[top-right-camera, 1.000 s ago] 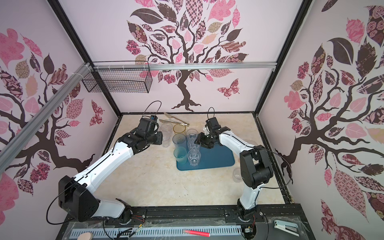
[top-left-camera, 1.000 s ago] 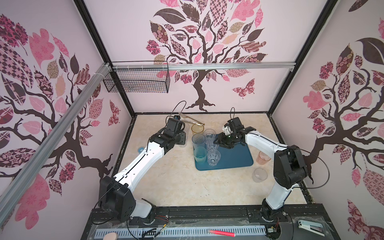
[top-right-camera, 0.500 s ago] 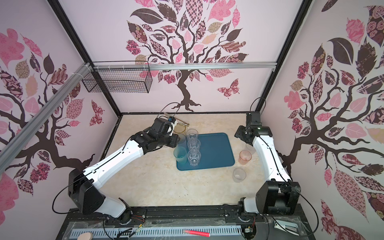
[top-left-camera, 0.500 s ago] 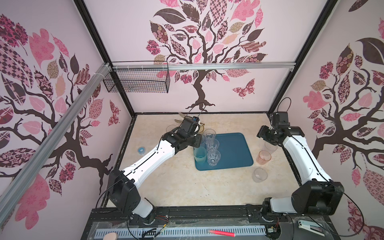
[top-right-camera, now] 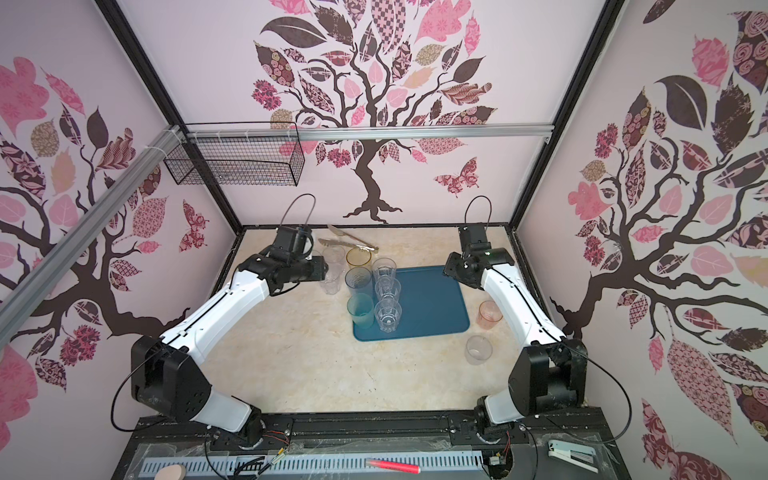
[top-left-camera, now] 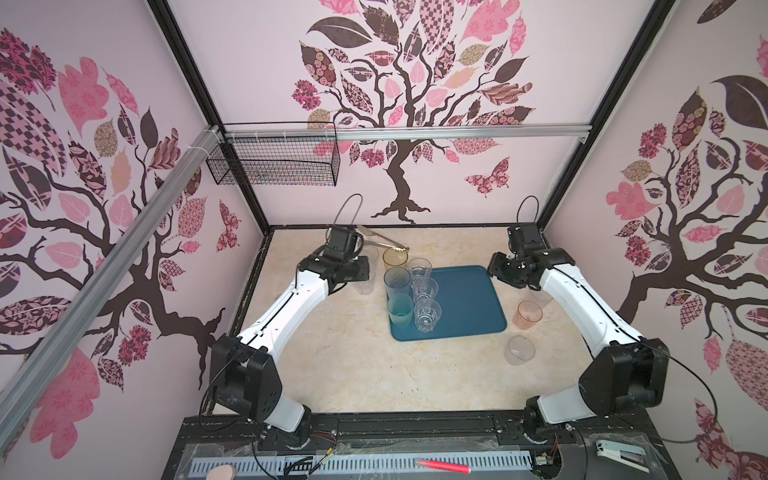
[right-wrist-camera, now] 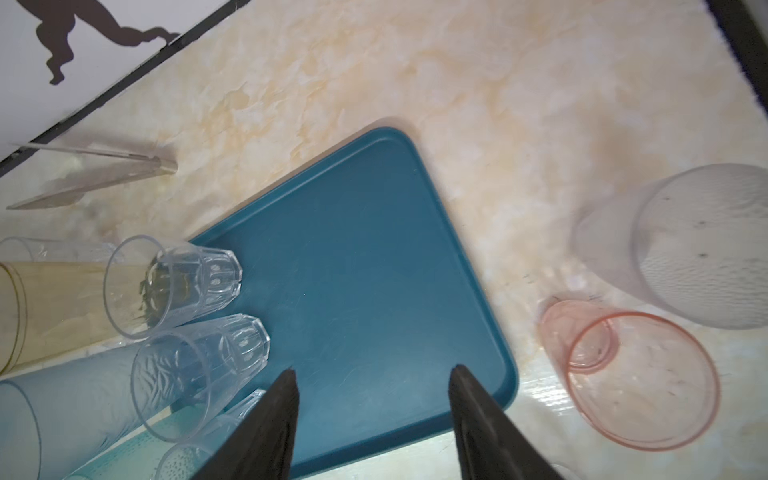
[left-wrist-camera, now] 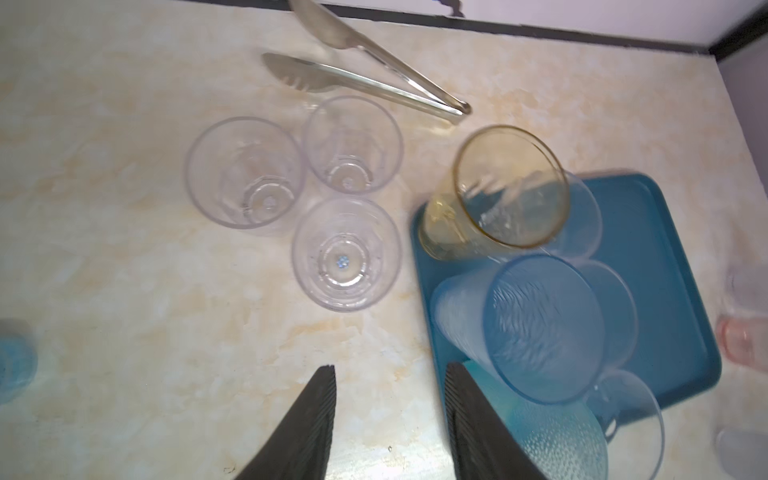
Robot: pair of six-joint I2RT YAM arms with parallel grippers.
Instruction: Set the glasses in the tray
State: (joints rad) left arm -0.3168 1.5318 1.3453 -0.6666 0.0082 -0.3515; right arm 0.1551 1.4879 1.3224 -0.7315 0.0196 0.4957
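Over the last second the right arm has swung away from the glasses in the tray (top-left-camera: 465, 299) to the right side. The left arm reached in by the amber glass (top-left-camera: 395, 258) and has drawn back. Both came away empty. The left tool (left-wrist-camera: 390, 368) is narrowly parted over bare table (top-left-camera: 353, 365), and the right tool (right-wrist-camera: 374, 370) is wider over the tray's bare half, with nothing between either pair of jaws. The count in the tray looks unchanged, so I judge each arm is between placements.

Nearest, on the table right of the tray, stands a plain glass (top-left-camera: 519, 350), then a pink glass (top-left-camera: 528, 314), then a frosted glass (right-wrist-camera: 685, 249) partly under the right arm. Along its left side the tray holds a teal glass (top-left-camera: 400, 311), a blue glass (top-left-camera: 397, 281) and three faceted glasses (top-left-camera: 427, 314), all upright. The amber glass seems to sit on its far-left corner. Left of the tray, three clear glasses (left-wrist-camera: 347, 253) wait near the left tool. Farthest lie the tongs (left-wrist-camera: 365, 83).
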